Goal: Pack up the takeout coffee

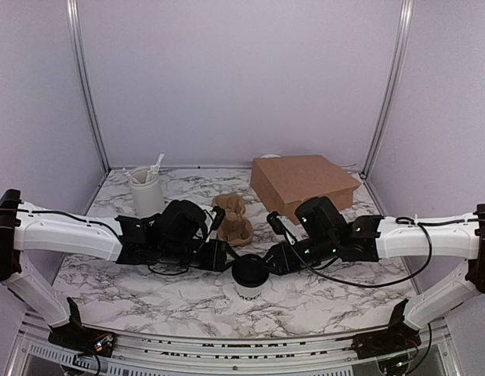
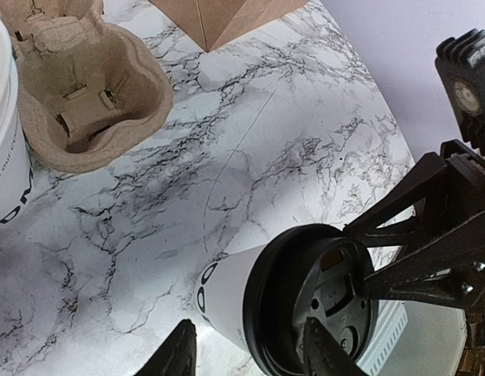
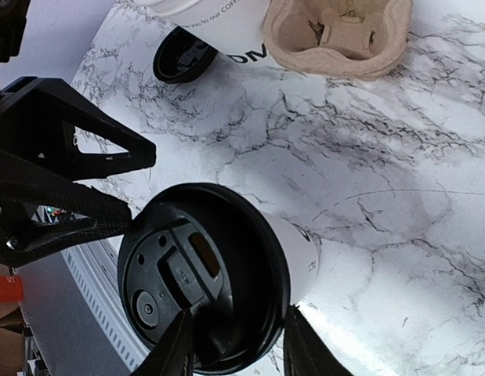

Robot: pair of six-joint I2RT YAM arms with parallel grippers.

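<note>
Takeout coffee (image 1: 249, 277) between left tool (image 2: 250, 356), right tool (image 3: 240, 348); table (image 1: 132, 294) edge seemingly close.

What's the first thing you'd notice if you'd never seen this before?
The small white coffee cup with its black lid, standing at the front middle of the marble table. The left arm and right arm reach in and meet right at it. Behind it sits a brown cup carrier.

Top of the right wrist view: a white cup (image 3: 218, 23) reads "to our COFF" above larger letters, perhaps "OM". The takeout coffee (image 1: 249, 283) carries dark lettering that is only partly readable.
</note>
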